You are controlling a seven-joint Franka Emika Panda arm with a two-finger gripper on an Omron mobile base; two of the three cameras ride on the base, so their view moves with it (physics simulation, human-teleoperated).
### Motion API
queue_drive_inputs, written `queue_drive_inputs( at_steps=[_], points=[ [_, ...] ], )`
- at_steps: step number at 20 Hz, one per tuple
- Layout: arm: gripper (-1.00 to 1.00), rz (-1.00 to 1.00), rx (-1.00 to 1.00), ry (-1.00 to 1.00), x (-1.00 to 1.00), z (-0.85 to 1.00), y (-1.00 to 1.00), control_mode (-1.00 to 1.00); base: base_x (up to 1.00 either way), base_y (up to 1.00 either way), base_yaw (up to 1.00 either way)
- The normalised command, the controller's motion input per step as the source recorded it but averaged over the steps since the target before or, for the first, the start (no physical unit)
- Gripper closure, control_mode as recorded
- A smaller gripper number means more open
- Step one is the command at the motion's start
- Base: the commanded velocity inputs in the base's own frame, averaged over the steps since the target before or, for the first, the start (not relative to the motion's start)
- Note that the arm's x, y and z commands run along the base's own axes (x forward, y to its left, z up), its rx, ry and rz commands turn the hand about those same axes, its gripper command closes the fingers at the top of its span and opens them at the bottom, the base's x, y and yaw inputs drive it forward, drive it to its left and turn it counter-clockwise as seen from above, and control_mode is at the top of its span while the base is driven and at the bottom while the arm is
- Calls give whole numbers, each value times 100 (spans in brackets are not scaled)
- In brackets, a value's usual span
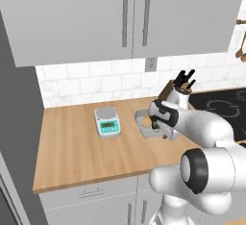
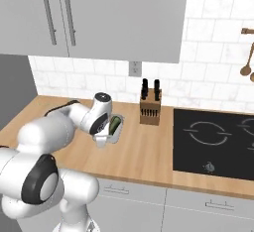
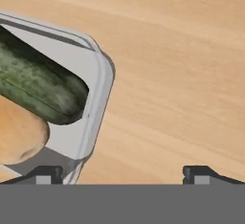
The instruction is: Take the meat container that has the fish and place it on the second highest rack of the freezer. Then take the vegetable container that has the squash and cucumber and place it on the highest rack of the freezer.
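The gripper (image 3: pixel 122 173) hangs with jaws wide apart over the tray's (image 3: pixel 98 98) rim. Inside lie a dark green cucumber (image 3: pixel 38 86) and a tan squash (image 3: pixel 19 132), touching, on the wooden counter (image 3: pixel 177 74).

No readable text or numbers anywhere, not even on the kitchen scale (image 1: pixel 107 121) display.

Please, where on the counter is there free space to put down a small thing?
Bare wood lies left of the scale, out to the counter edge, and along the front. Another free patch lies between the tray and the cooktop, before the knife block. It is crowded at the tray, where the open gripper hovers.
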Motion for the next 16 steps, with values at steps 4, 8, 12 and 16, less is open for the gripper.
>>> queue_drive_inputs(
  at_steps=[4, 8, 12, 16],
  points=[
    [-100, 0, 0, 3, 48, -7, 0, -100, 0, 0, 0],
    [-100, 0, 0, 5, 37, -13, 0, -100, 0, 0, 0],
    [-100, 0, 0, 3, 6, -28, 0, -100, 0, 0, 0],
    [-100, 0, 0, 1, 11, -36, 0, -100, 0, 0, 0]
  ],
)
